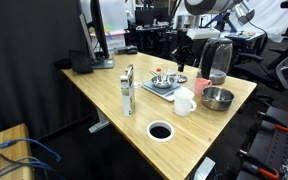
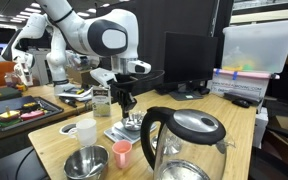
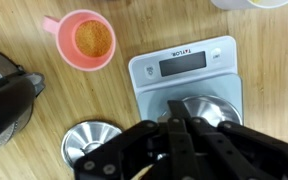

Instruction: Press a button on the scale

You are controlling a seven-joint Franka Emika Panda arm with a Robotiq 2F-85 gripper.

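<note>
The scale (image 3: 184, 72) is a flat silver-grey slab with a dark display strip along its far edge. It also shows in both exterior views (image 1: 162, 87) (image 2: 122, 130). A small round steel piece (image 3: 216, 106) sits on its platform. My gripper (image 3: 178, 128) is shut and empty, its fingers pressed together. It hangs above the near part of the scale, fingertips pointing down, as both exterior views (image 1: 181, 66) (image 2: 127, 107) show. The tips do not touch the scale.
A pink cup (image 3: 87, 38) stands next to the scale. A black kettle (image 2: 184, 140), a white mug (image 2: 85, 132) and a steel bowl (image 2: 86, 162) are close by. Another round steel item (image 3: 89, 142) lies beside the scale. Monitors stand at the table's back.
</note>
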